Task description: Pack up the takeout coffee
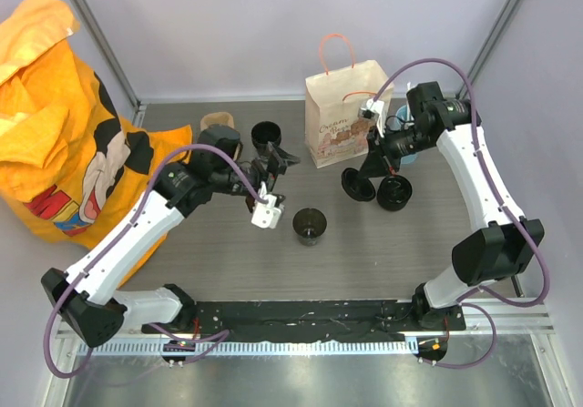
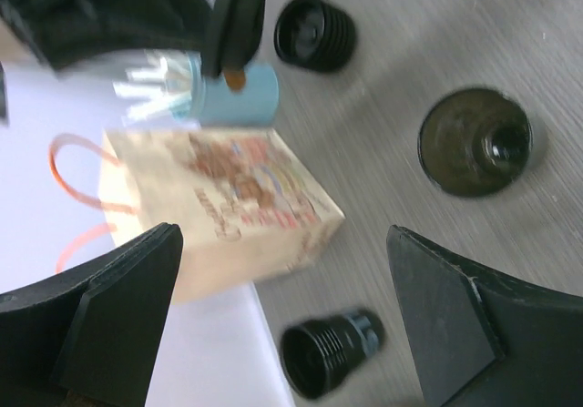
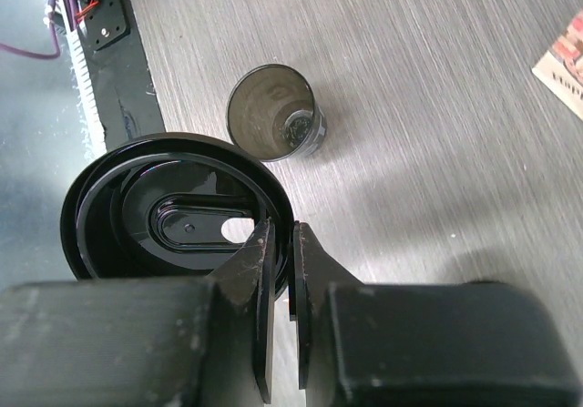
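Grey table (image 1: 228, 243): paper bag (image 1: 344, 120) upright at back, open black cup (image 1: 310, 227) centre, brown carrier (image 1: 217, 120).

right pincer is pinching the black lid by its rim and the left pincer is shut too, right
No. The right pincer does pinch the black lid by its rim, but the left pincer is open, holding nothing, as the left wrist view shows.

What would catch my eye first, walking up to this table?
An orange cartoon-print cloth heaped at the far left, and a printed paper bag with pink handles standing at the back. The right gripper pinches a black lid by its rim in front of the bag; an open black cup stands mid-table.
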